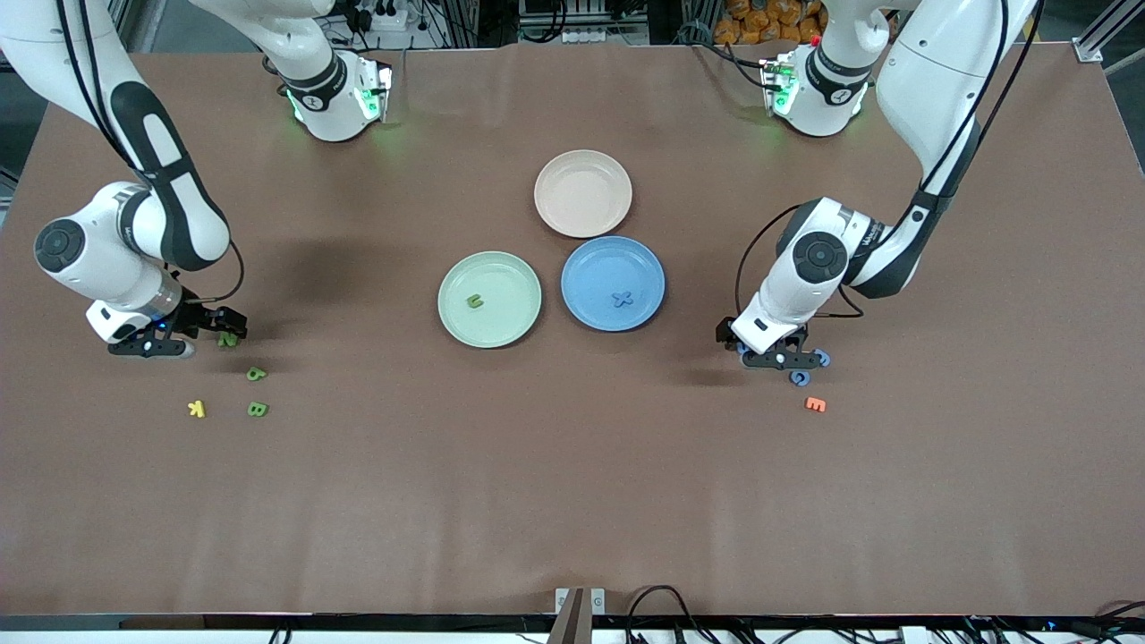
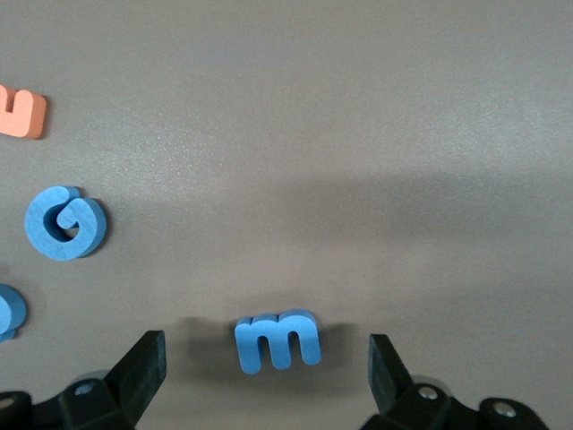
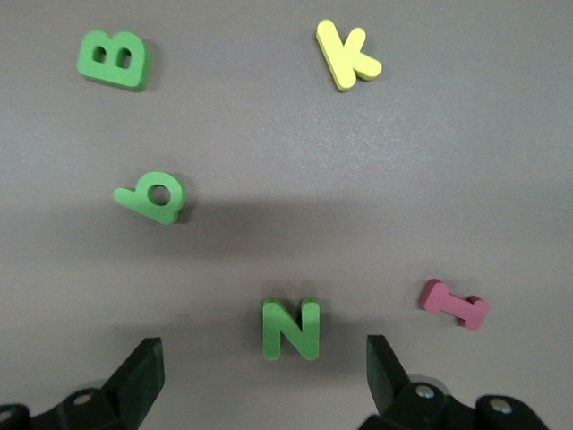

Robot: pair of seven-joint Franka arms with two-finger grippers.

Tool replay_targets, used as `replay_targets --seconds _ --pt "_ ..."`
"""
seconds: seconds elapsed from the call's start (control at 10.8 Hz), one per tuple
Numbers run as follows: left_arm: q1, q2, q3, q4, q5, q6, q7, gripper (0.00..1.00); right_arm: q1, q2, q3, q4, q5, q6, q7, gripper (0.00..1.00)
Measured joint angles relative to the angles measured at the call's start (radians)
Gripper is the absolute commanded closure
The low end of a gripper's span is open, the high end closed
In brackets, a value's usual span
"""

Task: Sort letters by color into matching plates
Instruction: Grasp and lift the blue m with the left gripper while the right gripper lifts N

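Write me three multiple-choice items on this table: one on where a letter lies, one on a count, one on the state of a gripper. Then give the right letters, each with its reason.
1. Where does the blue X lie?
A. in the blue plate
B. in the beige-pink plate
C. on the bare table

2. How many green letters lie on the table outside the green plate?
A. one
B. three
C. five

3. How do the fingers of the left gripper stand?
A. shut on the orange letter
B. open, with the blue m between them
C. shut on nothing

Key:
1 A: the X rests inside the blue plate's rim.
2 B: the right wrist view shows the green N, the lowercase b and the capital B on the cloth.
3 B: in the left wrist view, the fingers stand wide apart on either side of the m.
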Motion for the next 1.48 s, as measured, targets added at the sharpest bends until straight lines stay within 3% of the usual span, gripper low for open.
replay_targets --seconds 0.18,0.37,0.92,1.11,1.48 --pt "0.0 0.006 0.0 0.0 0.0 0.004 0.0 0.0 -0.017 0.022 0.01 0.0 0.002 0.016 0.0 0.0" --pt "-0.005 0.016 -0.002 0.0 0.0 0.011 0.0 0.15 -0.021 0.027 0.012 0.0 0.003 0.022 0.0 0.0" --pt "0.003 0.02 -0.002 0.01 0.0 0.019 -0.003 0.26 -0.078 0.065 0.061 0.0 0.005 0.072 0.0 0.03" --pt "0.005 0.02 -0.001 0.013 -0.01 0.019 -0.01 0.26 -0.091 0.073 0.072 0.0 0.005 0.087 0.0 0.44" --pt "0.005 0.02 -0.001 0.013 -0.015 0.019 -0.057 0.29 -0.095 0.074 0.075 0.001 0.005 0.092 0.0 0.87"
